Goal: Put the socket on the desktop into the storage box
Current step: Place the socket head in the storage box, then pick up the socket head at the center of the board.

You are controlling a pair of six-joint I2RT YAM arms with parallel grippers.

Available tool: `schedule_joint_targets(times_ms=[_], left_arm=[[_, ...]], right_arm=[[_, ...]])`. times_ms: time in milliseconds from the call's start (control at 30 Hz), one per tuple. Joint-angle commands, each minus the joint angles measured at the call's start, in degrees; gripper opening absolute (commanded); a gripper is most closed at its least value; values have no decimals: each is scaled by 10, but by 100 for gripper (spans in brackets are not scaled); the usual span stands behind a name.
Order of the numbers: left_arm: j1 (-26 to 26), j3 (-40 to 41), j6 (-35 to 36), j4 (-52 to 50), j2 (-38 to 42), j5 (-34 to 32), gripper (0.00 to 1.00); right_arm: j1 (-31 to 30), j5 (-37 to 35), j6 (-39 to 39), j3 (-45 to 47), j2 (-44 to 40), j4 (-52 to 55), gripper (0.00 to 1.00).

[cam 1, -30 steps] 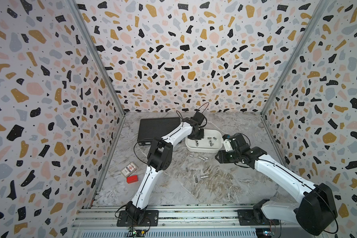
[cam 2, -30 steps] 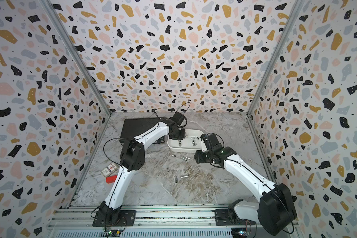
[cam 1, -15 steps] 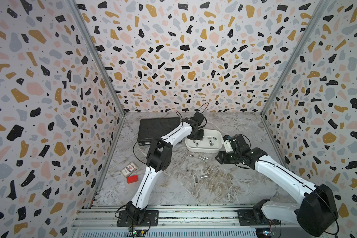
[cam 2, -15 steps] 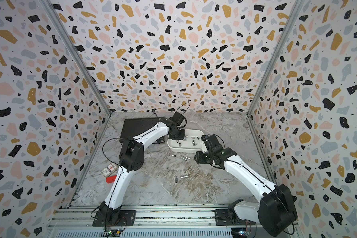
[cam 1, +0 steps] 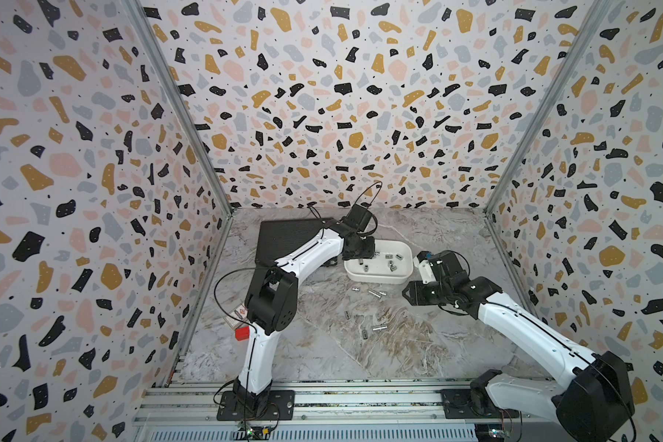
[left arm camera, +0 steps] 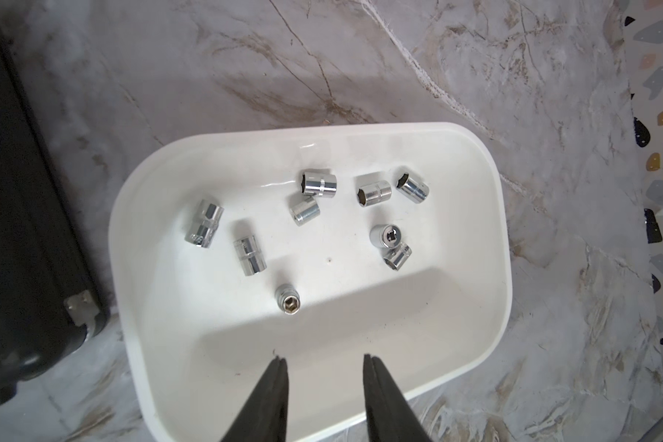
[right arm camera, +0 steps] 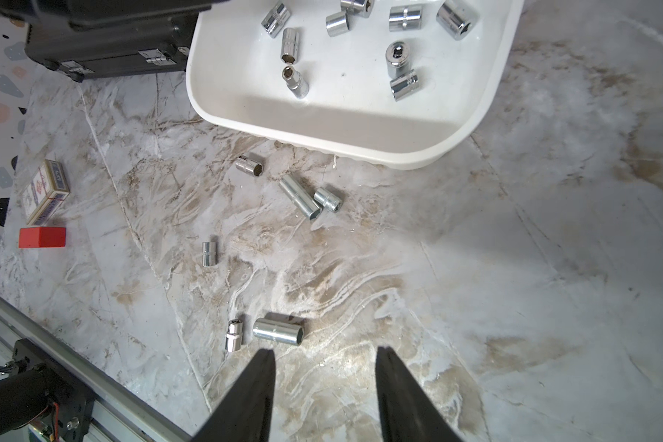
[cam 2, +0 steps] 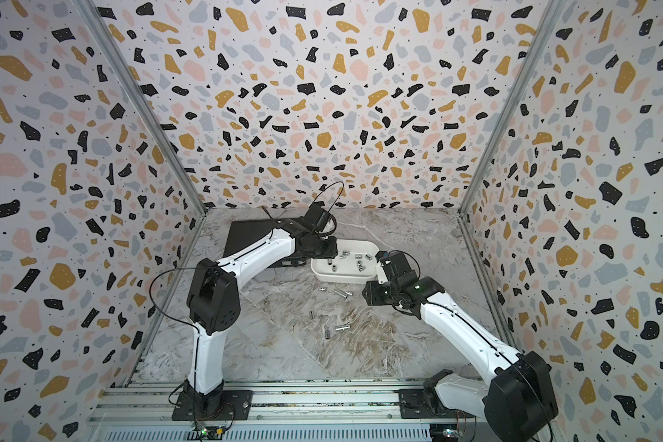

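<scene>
The left gripper (left arm camera: 324, 358) is hovering part-open, empty, over the storage box (left arm camera: 437, 306); the right gripper (right arm camera: 326, 350) likewise, but over the desktop; an off-centre pinch could roll the nearby socket (right arm camera: 278, 332) away.

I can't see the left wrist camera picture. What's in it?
Nine shiny metal sockets sit scattered in a white storage box on a marble desktop. The left gripper hangs over the box, jaws apart and empty, with a black case beside the box.

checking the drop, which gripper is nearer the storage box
Left. The left gripper hangs over the storage box; the right gripper is outside its rim, over the desktop.
</scene>
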State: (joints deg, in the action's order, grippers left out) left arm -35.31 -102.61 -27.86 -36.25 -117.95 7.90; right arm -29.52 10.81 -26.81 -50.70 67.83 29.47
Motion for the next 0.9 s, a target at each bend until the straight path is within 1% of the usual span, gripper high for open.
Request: schedule_joint_targets(times_ms=[0, 267, 500, 867], left_arm=[[0, 43, 1, 40, 41, 16, 38], [0, 154, -4, 85, 130, 39, 42], [0, 241, -9, 116, 199, 49, 44], [6, 370, -17, 141, 308, 60, 48]], right_arm=[[2, -9, -2, 3, -18, 16, 49], [2, -12, 3, 1, -21, 23, 52], [2, -9, 3, 0, -18, 25, 52], [-1, -2, 2, -3, -8, 28, 53]])
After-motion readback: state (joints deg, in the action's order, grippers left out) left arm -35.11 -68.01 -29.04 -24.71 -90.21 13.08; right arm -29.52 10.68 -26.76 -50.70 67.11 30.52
